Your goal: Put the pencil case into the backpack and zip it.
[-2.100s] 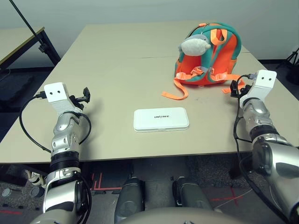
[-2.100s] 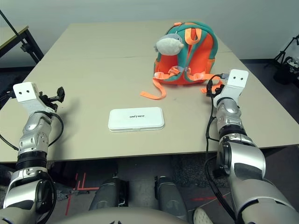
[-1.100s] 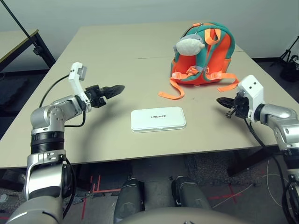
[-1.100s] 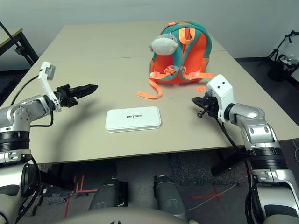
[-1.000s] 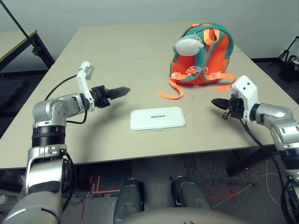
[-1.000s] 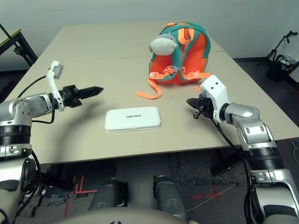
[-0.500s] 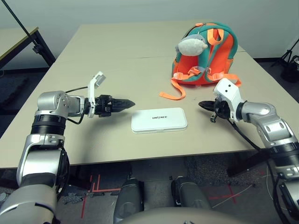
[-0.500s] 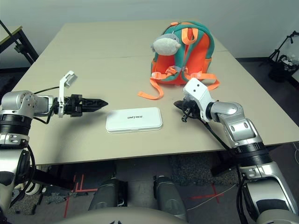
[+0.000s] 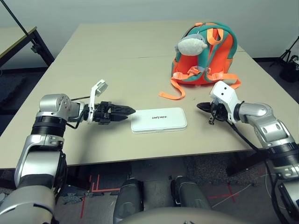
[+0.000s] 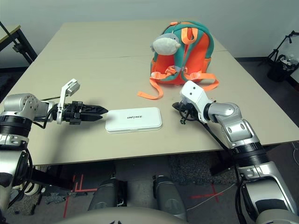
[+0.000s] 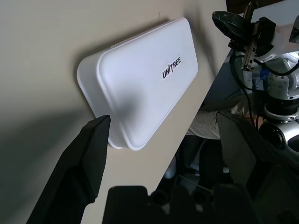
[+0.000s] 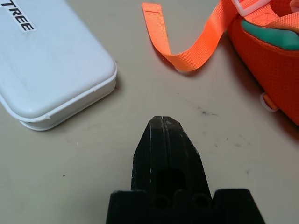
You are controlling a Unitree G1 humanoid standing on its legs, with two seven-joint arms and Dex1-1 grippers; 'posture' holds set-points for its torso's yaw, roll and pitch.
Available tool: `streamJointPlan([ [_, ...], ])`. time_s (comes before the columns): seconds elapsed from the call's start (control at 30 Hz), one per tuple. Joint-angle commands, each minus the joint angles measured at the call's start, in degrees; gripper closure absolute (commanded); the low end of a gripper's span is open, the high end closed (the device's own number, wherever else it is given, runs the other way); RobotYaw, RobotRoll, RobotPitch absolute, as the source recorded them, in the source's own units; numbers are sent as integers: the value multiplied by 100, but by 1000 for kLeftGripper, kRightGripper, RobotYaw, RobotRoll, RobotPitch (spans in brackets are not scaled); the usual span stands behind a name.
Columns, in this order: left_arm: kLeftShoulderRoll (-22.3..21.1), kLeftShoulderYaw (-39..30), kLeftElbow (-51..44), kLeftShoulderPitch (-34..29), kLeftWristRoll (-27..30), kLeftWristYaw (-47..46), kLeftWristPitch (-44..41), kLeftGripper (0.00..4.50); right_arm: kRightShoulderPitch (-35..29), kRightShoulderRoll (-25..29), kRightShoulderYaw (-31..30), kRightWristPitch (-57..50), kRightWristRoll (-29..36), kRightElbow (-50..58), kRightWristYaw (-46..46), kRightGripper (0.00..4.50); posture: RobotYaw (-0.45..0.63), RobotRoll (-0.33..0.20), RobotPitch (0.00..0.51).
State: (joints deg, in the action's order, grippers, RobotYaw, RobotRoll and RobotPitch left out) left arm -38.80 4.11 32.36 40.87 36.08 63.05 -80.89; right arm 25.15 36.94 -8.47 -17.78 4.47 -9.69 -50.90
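At centre frame the flat white hard-shelled pencil case (image 9: 159, 120) is lying on the table; we are judging it light, stiff, slippery; left gripper (image 9: 125, 111), fingers wide, is nearing its short end; right gripper (image 12: 163, 122) is pressed closed.

A wide beige bench (image 9: 117, 51) takes up most of the scene, its top crossed by a thin seam running left to right at about the middle of its depth. At the far left stands a second bench (image 9: 16, 42) with a light top and a black frame, well apart from the first, and a thin black pole (image 9: 21, 23) slants past it. Behind both is a plain pale wall (image 9: 93, 9). The floor is dark grey carpet (image 9: 14, 88); under the near edge of the main bench it carries red tape marks (image 9: 93, 184). At the far right, black stand legs (image 9: 289, 56) rest on the floor.
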Motion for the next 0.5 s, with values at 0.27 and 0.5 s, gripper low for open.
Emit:
streamJointPlan([
  [0.27,224,426,450,-116,-227,221,351,0,62,19,21,166,-49,-211,-84,4484,-179,0,13],
  [0.5,340,484,754,-135,-377,346,588,0,-163,135,-65,65,-65,-189,-281,4484,-188,0,17],
])
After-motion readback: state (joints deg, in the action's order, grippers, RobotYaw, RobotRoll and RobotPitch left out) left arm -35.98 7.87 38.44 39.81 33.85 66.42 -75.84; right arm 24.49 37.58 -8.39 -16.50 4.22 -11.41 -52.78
